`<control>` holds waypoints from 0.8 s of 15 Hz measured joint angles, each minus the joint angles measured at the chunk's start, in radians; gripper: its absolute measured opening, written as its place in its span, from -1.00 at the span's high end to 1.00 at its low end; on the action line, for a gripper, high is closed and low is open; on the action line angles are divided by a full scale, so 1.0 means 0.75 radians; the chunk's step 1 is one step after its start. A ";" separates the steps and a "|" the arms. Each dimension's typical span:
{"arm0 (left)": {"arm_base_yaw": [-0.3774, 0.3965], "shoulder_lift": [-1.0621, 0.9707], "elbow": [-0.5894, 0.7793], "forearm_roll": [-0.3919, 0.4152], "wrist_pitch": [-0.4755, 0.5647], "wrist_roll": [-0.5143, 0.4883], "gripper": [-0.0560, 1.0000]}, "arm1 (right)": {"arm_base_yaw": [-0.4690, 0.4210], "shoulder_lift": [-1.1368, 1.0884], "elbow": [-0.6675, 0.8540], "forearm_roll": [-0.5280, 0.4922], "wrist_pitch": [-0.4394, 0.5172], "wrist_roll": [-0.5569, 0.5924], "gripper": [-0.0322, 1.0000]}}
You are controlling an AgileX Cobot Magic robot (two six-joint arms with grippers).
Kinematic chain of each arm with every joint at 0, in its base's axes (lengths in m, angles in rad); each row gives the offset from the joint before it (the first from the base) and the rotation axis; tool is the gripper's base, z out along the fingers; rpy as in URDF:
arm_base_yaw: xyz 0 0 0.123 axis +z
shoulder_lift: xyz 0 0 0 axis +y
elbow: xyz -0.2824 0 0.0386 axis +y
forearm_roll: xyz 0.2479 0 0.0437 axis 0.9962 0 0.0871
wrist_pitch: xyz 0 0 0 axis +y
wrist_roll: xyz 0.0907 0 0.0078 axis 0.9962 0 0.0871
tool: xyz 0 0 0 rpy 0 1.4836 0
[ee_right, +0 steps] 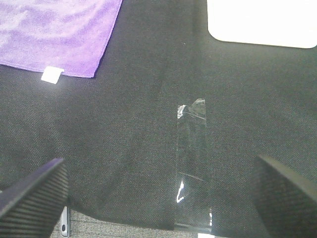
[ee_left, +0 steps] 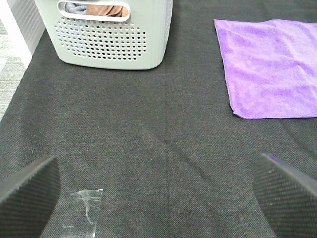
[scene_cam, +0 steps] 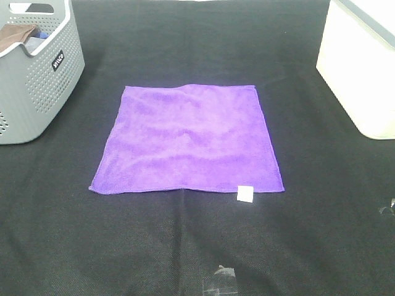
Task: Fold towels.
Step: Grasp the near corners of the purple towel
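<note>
A purple towel (scene_cam: 188, 140) lies flat and spread out in the middle of the black table, with a small white tag (scene_cam: 245, 193) at its near right corner. It also shows in the left wrist view (ee_left: 270, 64) and in the right wrist view (ee_right: 54, 32), where the tag (ee_right: 51, 75) sticks out from its edge. My left gripper (ee_left: 158, 198) is open and empty over bare table, well short of the towel's near left corner. My right gripper (ee_right: 158, 198) is open and empty over bare table, short of the near right corner. Neither gripper shows in the exterior high view.
A grey perforated laundry basket (scene_cam: 34, 80) holding brown cloth stands at the far left, also seen in the left wrist view (ee_left: 106, 34). A white bin (scene_cam: 361, 68) stands at the far right. Strips of clear tape (ee_right: 192, 163) (ee_left: 86, 206) lie on the table near its front edge.
</note>
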 joint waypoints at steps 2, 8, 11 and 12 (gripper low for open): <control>0.000 0.000 0.000 0.000 0.000 0.000 -0.98 | 0.000 0.000 0.000 0.000 0.000 0.000 -0.92; 0.000 0.000 0.000 0.000 0.000 0.000 -0.98 | 0.000 0.000 0.000 0.000 0.000 0.000 -0.92; 0.000 0.000 0.000 0.000 0.000 0.000 -0.98 | 0.000 0.000 0.000 0.000 0.000 0.000 -0.92; 0.000 0.000 0.000 0.000 0.000 0.000 -0.98 | 0.000 0.000 0.000 0.000 0.000 0.000 -0.92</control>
